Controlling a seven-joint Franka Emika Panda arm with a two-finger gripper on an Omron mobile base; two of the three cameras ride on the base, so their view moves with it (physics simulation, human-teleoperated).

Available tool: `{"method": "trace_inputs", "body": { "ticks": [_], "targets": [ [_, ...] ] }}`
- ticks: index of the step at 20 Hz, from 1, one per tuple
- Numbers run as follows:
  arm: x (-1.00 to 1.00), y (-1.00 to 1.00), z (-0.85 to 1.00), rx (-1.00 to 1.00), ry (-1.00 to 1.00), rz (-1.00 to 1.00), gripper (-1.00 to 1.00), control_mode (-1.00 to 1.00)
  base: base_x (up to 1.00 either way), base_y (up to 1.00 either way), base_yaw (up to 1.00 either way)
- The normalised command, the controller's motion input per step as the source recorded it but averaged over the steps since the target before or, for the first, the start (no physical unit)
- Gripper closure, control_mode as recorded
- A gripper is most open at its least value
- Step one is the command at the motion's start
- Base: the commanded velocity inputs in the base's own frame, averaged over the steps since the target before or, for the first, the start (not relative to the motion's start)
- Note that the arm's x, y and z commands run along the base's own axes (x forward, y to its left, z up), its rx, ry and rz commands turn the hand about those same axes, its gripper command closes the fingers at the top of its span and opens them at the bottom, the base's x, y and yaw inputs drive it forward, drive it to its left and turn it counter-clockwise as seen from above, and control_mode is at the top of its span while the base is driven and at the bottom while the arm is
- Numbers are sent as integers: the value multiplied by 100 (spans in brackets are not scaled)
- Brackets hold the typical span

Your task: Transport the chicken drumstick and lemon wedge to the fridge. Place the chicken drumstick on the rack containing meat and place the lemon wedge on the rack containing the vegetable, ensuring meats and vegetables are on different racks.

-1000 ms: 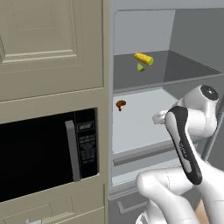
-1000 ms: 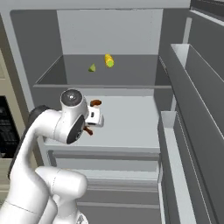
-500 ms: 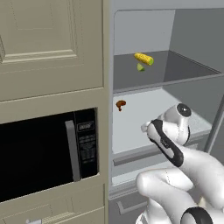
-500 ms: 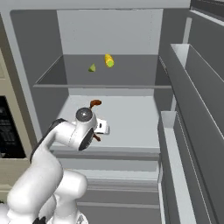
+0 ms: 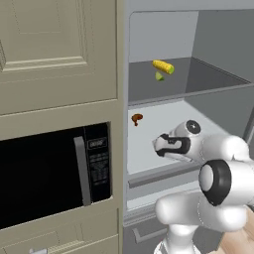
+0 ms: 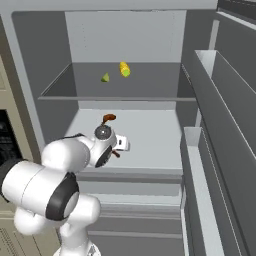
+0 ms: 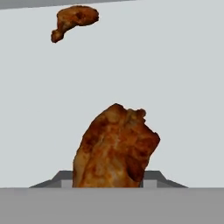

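Left base view: the claw (image 5: pixel 159 145) reaches over the front of the lower rack (image 5: pixel 163 111) of the open fridge, pointing toward the meat (image 5: pixel 137 118) that lies near the rack's back left; the corn (image 5: pixel 163 66) and the lemon wedge (image 5: pixel 159 76) sit together on the upper rack (image 5: pixel 208 77), so you have only the drumstick left to place. Right base view: the claw (image 6: pixel 119 145) hangs just above the lower rack's (image 6: pixel 155 135) front edge, with a dark sliver of the drumstick (image 6: pixel 116 153) beneath it and the meat (image 6: pixel 108 118) further back; keep to this rack and stay clear of the upper one (image 6: pixel 150 85). Hand view: the drumstick (image 7: pixel 115 148) stands up between the jaws, clenched on it, and the meat (image 7: pixel 75 20) lies well ahead on bare rack (image 7: pixel 175 78). Judged from this, you should carry the drumstick a little further in, lower it until it rests on the rack, then let go and draw straight back.
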Motion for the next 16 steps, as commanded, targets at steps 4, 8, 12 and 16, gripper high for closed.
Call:
{"method": "trace_inputs", "body": {
  "ticks": [4, 8, 12, 16],
  "targets": [
    [49, 0, 0, 0, 6, 0, 100, -100, 0, 0, 0],
    [20, -1, -19, 0, 0, 0, 100, -100, 0, 0, 0],
    [16, -5, -13, 0, 0, 0, -100, -100, 0, 0, 0],
    [4, -4, 0, 0, 0, 0, -100, -100, 0, 0, 0]
  ]
}}
